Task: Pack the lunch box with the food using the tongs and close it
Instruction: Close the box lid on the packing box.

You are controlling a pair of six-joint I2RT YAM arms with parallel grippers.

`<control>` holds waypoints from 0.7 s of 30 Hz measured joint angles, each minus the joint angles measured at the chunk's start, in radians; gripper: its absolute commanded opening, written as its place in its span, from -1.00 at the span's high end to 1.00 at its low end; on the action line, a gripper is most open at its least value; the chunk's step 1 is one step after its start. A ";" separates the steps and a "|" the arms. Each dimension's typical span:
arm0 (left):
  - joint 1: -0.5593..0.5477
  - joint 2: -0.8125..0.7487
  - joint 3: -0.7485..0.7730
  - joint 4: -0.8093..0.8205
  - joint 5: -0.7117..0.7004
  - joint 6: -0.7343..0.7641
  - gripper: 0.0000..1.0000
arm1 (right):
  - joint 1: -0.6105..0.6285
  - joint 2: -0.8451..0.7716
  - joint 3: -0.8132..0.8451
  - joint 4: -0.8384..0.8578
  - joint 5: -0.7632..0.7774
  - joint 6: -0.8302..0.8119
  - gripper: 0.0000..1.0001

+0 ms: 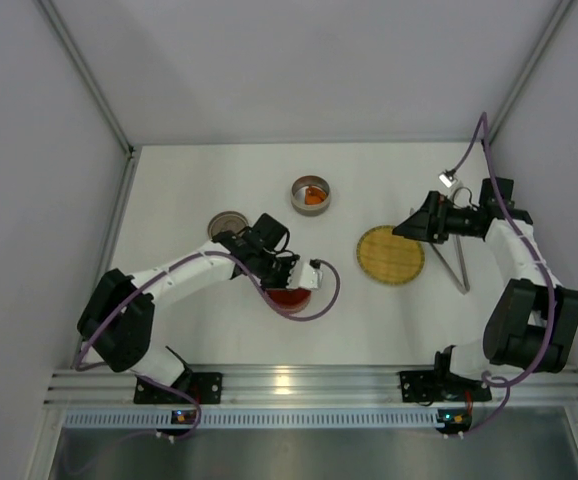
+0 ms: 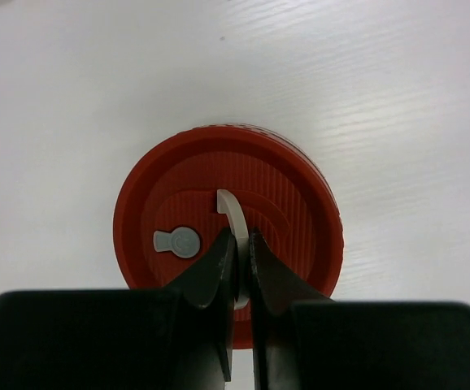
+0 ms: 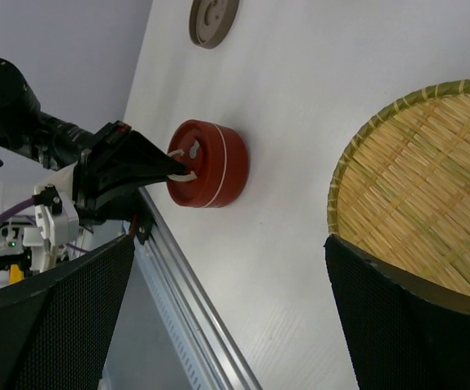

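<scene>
My left gripper [image 2: 239,262] is clenched on the white loop handle [image 2: 233,213] of the red lid [image 2: 292,203]. My right gripper [image 3: 228,325] hangs released above the yellow woven plate [image 3: 414,187], at its far right rim.

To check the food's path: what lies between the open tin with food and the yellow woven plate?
Nothing; the top view shows bare table between the open tin and the yellow plate.
</scene>
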 measured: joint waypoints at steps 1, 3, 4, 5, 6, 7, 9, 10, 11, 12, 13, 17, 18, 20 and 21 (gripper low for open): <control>-0.001 -0.008 -0.007 -0.026 0.023 0.077 1.00 | -0.001 0.003 0.007 -0.010 -0.002 -0.010 -0.99; -0.002 -0.011 -0.007 -0.080 0.061 0.211 1.00 | -0.003 0.011 0.018 -0.023 -0.006 -0.025 -0.99; -0.002 -0.011 -0.005 -0.107 0.076 0.275 1.00 | -0.003 0.014 0.022 -0.031 -0.008 -0.030 -0.99; -0.002 -0.009 -0.002 -0.136 0.090 0.351 1.00 | -0.003 0.017 0.022 -0.034 -0.013 -0.035 -0.99; -0.002 -0.007 -0.001 -0.167 0.102 0.417 1.00 | -0.003 0.020 0.022 -0.038 -0.014 -0.038 -0.99; -0.002 -0.005 0.000 -0.190 0.111 0.474 1.00 | -0.003 0.024 0.022 -0.041 -0.015 -0.041 -0.99; -0.002 -0.003 0.000 -0.235 0.124 0.586 1.00 | -0.003 0.030 0.023 -0.049 -0.016 -0.044 -0.99; -0.002 -0.003 0.000 -0.257 0.126 0.640 1.00 | -0.004 0.032 0.023 -0.055 -0.016 -0.048 -0.99; -0.002 -0.003 0.000 -0.275 0.129 0.682 1.00 | -0.004 0.033 0.023 -0.058 -0.016 -0.051 -0.99; -0.002 -0.003 0.000 -0.291 0.130 0.722 1.00 | -0.004 0.033 0.023 -0.061 -0.017 -0.054 -0.99; -0.002 -0.003 0.000 -0.307 0.131 0.757 1.00 | -0.004 0.033 0.023 -0.063 -0.017 -0.057 -0.99; -0.002 -0.012 -0.015 -0.334 0.119 0.879 1.00 | -0.005 0.033 0.029 -0.071 -0.019 -0.062 -0.99; -0.002 -0.016 -0.018 -0.338 0.116 0.901 1.00 | -0.005 0.033 0.029 -0.073 -0.020 -0.064 -0.99; -0.002 -0.024 -0.023 -0.349 0.109 0.942 0.91 | -0.005 0.033 0.029 -0.080 -0.020 -0.068 -0.99; -0.002 -0.027 -0.025 -0.354 0.105 0.960 0.90 | -0.005 0.033 0.030 -0.084 -0.020 -0.071 -0.99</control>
